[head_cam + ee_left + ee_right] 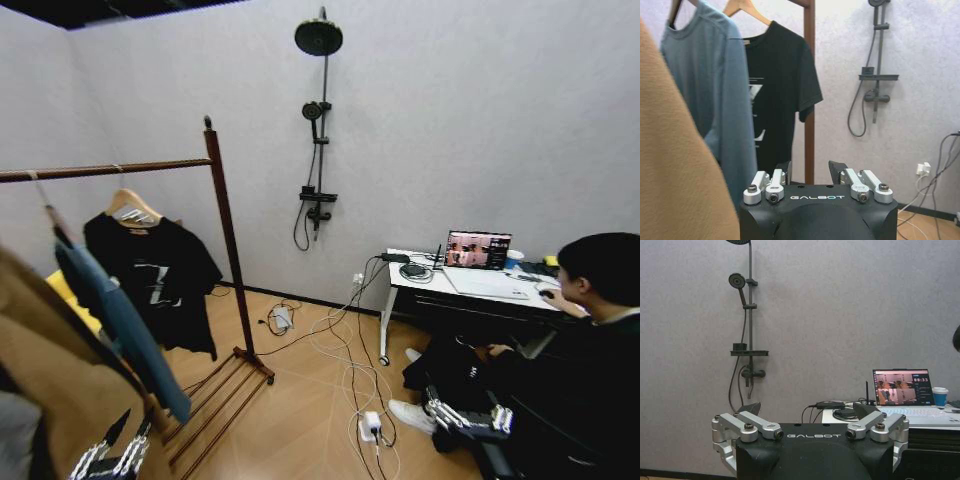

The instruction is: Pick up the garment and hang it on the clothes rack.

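Observation:
The garment [150,270], a black T-shirt with white print, hangs on a light wooden hanger [132,205] from the top bar of the clothes rack [228,235]. In the left wrist view the garment [777,90] hangs beside the rack's post [809,75], well beyond my left gripper [811,170]. That gripper is open and holds nothing. In the head view my left gripper [128,430] sits low in front of the rack. My right gripper [468,412] is low on the right, away from the rack. In its own wrist view the right gripper [807,410] is wide open, facing the wall.
A teal-blue shirt [120,320] and a tan coat [50,400] hang on the same bar, nearer to me than the garment. Cables [350,370] and a power strip [370,425] lie on the wooden floor. A desk [400,285] with a laptop [478,250] stands at the right.

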Robot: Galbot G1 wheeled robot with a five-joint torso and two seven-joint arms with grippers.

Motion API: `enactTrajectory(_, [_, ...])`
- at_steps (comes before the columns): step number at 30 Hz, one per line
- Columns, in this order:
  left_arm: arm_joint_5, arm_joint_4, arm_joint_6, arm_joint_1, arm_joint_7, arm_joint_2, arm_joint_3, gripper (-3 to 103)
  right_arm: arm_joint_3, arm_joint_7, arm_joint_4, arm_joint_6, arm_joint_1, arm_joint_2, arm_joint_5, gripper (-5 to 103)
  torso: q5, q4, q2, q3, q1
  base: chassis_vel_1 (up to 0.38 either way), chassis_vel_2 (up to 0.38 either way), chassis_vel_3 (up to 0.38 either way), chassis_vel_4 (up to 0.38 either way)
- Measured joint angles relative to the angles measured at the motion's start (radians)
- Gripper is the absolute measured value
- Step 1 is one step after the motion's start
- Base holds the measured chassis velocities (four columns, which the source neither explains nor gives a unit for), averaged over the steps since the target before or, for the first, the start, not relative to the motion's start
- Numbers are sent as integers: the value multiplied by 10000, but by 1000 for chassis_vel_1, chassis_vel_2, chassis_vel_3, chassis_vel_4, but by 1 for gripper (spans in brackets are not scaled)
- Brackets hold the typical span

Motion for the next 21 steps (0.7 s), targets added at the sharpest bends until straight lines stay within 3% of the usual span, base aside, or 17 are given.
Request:
enactTrajectory(11, [0,0,0,1,4,1,0,46,1,0,0,0,-3,1,0,100,0,-6,7,-4,-13,-80,-112,-112,-69])
enactTrajectory(21, [0,0,0,1,3,0,0,46,0,0,0,1,-2,0,0,100,-1,3,6,-4,-11,-26,-24,-17,-27])
